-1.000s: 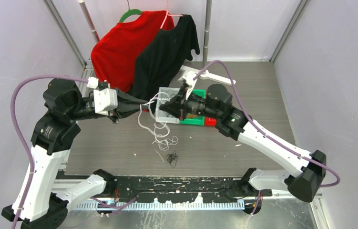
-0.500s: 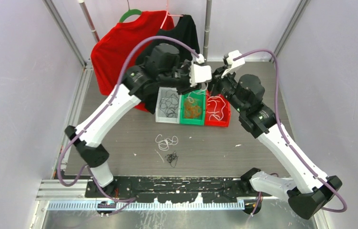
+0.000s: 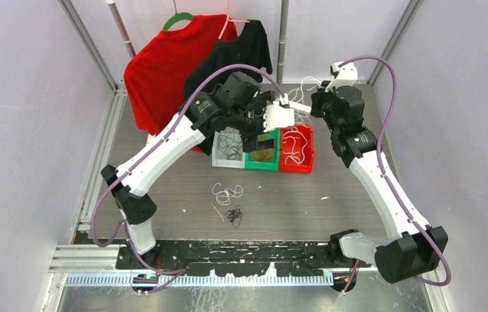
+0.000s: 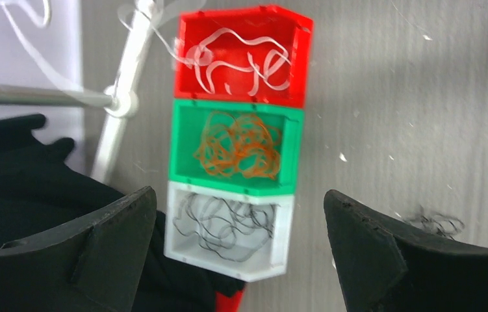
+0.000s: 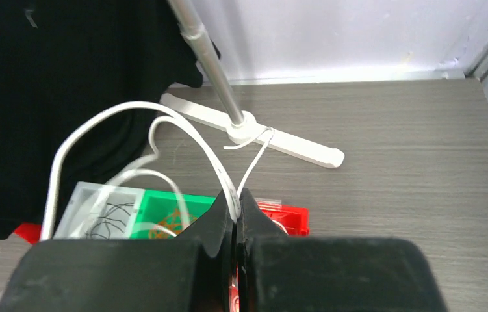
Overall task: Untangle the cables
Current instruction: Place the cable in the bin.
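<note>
My right gripper [image 5: 236, 195] is shut on a white cable [image 5: 182, 123] that loops up and away from its tips. From above, that gripper [image 3: 316, 102] hangs behind the red bin [image 3: 308, 158], with the white cable [image 3: 306, 83] curling above it. My left gripper [image 4: 239, 195] is open and holds nothing, hovering over the three bins; from above it [image 3: 258, 138] sits over the green bin. White cables [image 4: 241, 62] lie in the red bin, orange-brown cables [image 4: 238, 146] in the green one, black cables [image 4: 225, 221] in the white one. Loose white cables [image 3: 227, 192] and black cables [image 3: 233, 214] lie on the table.
A red shirt [image 3: 163, 65] and a black shirt [image 3: 234, 55] hang on a rack behind the bins. Its white foot [image 5: 254, 133] and pole [image 5: 205, 55] stand just left of the right gripper. Frame posts and walls close in the back and both sides.
The left gripper has opened and let go of the white cable. Both arms swung to the right over the bins; the right one drew the white cable further back.
</note>
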Robot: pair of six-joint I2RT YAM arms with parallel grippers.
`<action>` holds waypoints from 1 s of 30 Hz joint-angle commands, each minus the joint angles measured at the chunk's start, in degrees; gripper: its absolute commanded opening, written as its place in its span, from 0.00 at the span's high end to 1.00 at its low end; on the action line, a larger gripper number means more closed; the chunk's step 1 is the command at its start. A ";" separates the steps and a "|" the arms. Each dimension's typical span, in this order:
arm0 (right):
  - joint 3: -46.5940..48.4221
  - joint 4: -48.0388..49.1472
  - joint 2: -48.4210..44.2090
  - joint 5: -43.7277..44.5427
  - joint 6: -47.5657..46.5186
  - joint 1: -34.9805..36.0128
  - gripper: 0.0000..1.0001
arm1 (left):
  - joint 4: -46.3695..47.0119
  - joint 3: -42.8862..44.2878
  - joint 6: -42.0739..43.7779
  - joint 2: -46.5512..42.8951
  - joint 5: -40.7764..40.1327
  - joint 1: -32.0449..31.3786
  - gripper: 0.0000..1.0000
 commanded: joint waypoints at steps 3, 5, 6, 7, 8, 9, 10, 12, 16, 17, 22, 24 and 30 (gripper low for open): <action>-2.15 5.08 1.98 -1.11 1.59 -4.09 0.99 | -6.11 -7.25 -2.39 -10.22 4.54 -0.19 0.01; -3.19 5.10 2.73 -2.16 2.25 -4.64 0.99 | -5.27 -10.09 -2.74 -13.28 4.68 -0.20 0.00; -3.84 5.10 3.15 -2.66 2.44 -4.69 0.99 | -5.16 -11.08 -2.90 -14.64 4.43 -0.19 0.01; -4.41 5.10 3.40 -3.18 2.70 -4.70 0.99 | -5.06 -11.84 -2.96 -15.83 4.01 -0.08 0.01; -5.19 5.02 3.64 -3.42 2.88 -4.70 0.99 | -5.01 -12.47 -3.13 -17.01 3.53 0.11 0.01; -5.85 4.89 3.90 -3.21 3.14 -4.70 0.99 | -4.68 -12.94 -3.80 -18.07 3.21 0.58 0.01; -6.58 4.84 4.27 -2.44 3.43 -4.70 0.99 | -4.46 -13.37 -4.45 -19.10 2.71 1.39 0.01; -7.44 4.10 5.30 -0.52 4.31 -4.70 0.99 | -4.30 -13.63 -5.95 -20.56 2.00 3.10 0.01; -7.25 -0.91 8.96 2.00 5.16 -4.70 0.99 | -5.41 -12.17 -9.26 -22.00 0.38 7.67 0.01; -7.17 -2.04 9.81 2.86 5.50 -4.62 0.99 | -5.99 -11.42 -10.11 -22.11 0.14 9.13 0.01; -8.04 -5.94 12.16 8.23 6.24 -4.06 0.99 | -4.59 -12.14 -10.56 -25.32 0.03 15.16 0.01; -8.25 -6.95 12.97 11.86 5.66 -3.67 0.99 | -2.47 -14.82 -10.15 -27.88 -0.02 15.90 0.01; -7.20 -8.99 15.48 13.16 5.58 -2.15 0.99 | -0.57 -19.31 -10.84 -31.40 0.53 15.96 0.00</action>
